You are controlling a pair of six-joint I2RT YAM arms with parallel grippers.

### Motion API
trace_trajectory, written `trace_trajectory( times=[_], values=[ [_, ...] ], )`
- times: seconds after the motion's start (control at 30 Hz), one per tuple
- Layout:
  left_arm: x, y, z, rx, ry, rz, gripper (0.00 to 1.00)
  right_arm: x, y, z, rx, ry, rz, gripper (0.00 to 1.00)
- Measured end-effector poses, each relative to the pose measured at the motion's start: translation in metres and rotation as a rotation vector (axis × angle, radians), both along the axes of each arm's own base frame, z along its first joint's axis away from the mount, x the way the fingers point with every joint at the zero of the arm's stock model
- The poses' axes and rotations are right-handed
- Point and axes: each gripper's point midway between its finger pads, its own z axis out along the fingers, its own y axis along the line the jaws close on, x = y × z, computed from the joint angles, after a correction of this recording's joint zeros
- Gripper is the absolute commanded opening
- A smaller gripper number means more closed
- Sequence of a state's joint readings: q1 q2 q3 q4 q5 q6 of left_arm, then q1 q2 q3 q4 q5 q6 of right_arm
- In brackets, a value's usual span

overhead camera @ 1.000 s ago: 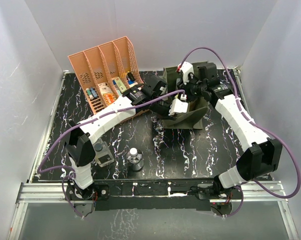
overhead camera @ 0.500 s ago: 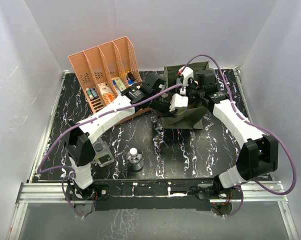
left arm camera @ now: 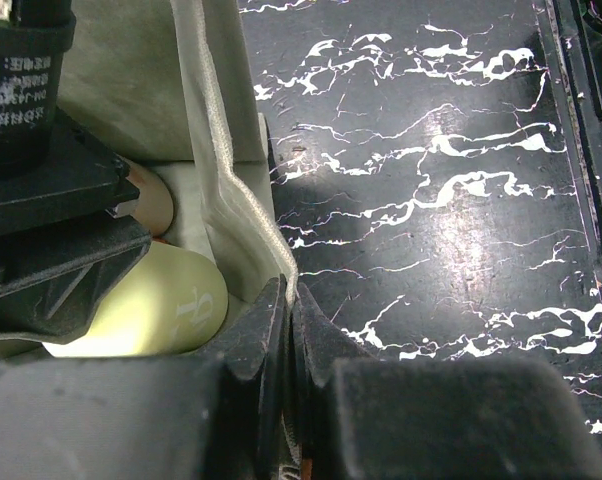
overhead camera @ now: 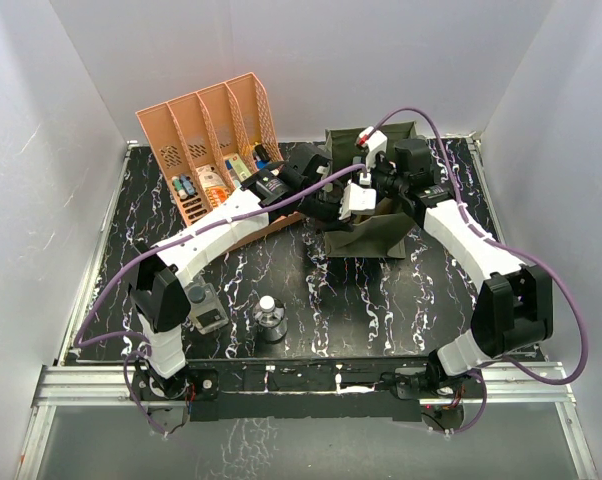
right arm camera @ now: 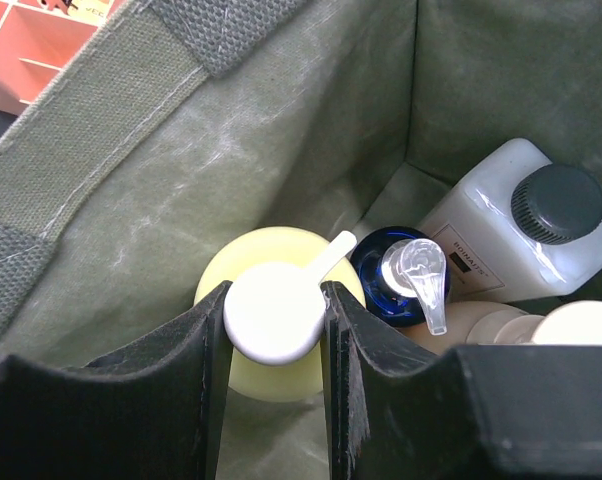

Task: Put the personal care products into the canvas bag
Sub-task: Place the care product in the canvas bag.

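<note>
The olive canvas bag [overhead camera: 381, 235] stands at the back middle of the table. My left gripper [left arm camera: 286, 296] is shut on the fabric of its rim [left arm camera: 226, 170]. Inside the bag my right gripper [right arm camera: 274, 305] is shut on the white cap [right arm camera: 271, 318] of the yellow bottle [right arm camera: 249, 378]. Beside that bottle in the bag are a blue pump bottle [right arm camera: 396, 278], a white bottle [right arm camera: 501, 245] with a dark cap, and a tan pump bottle [right arm camera: 571, 325]. The small clear round bottle [overhead camera: 270, 318] and the clear twin pack [overhead camera: 205, 308] stand on the table near the left arm's base.
A salmon-orange slotted rack [overhead camera: 213, 135] with small colourful boxes and tubes stands at the back left, close to the left forearm. White walls enclose the black marbled table [overhead camera: 381, 300] on three sides.
My right gripper has carried the yellow bottle left and down into the bag. The left gripper has pulled the rim back and the bag now stands more upright.
</note>
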State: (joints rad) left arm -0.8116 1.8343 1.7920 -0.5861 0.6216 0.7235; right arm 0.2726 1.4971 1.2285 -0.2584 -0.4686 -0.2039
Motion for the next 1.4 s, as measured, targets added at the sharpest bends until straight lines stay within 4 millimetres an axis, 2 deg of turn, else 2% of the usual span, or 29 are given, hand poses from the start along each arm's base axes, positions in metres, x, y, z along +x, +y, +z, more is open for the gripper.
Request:
trace_trajectory(
  times=[0.1,0.33,0.67,0.93,1.23,1.27,1.4],
  values=[
    [0.0,0.0,0.0,0.001,0.001,-0.001,0.0,0.003,-0.001,-0.007,-0.01,0.009,-0.004,0.08],
    [-0.001,0.001,-0.001,0.005,0.006,-0.003,0.0,0.01,-0.004,-0.038,-0.042,0.051,-0.019,0.08],
    [0.0,0.001,-0.001,0.005,0.013,0.008,0.0,0.007,-0.006,-0.051,-0.074,0.028,0.009,0.1],
    [0.005,0.0,0.011,-0.014,-0.004,0.027,0.0,-0.004,-0.009,-0.056,-0.09,0.025,0.028,0.29],
    [0.004,-0.001,0.011,-0.015,-0.002,0.018,0.0,-0.014,-0.01,-0.063,-0.099,0.062,0.049,0.45],
    [0.003,-0.001,0.01,-0.015,-0.002,0.014,0.0,-0.016,-0.009,-0.063,-0.098,0.071,0.053,0.5],
    [-0.001,0.0,0.007,-0.018,-0.004,-0.006,0.0,-0.018,-0.006,-0.055,-0.086,0.083,0.071,0.59]
  ],
)
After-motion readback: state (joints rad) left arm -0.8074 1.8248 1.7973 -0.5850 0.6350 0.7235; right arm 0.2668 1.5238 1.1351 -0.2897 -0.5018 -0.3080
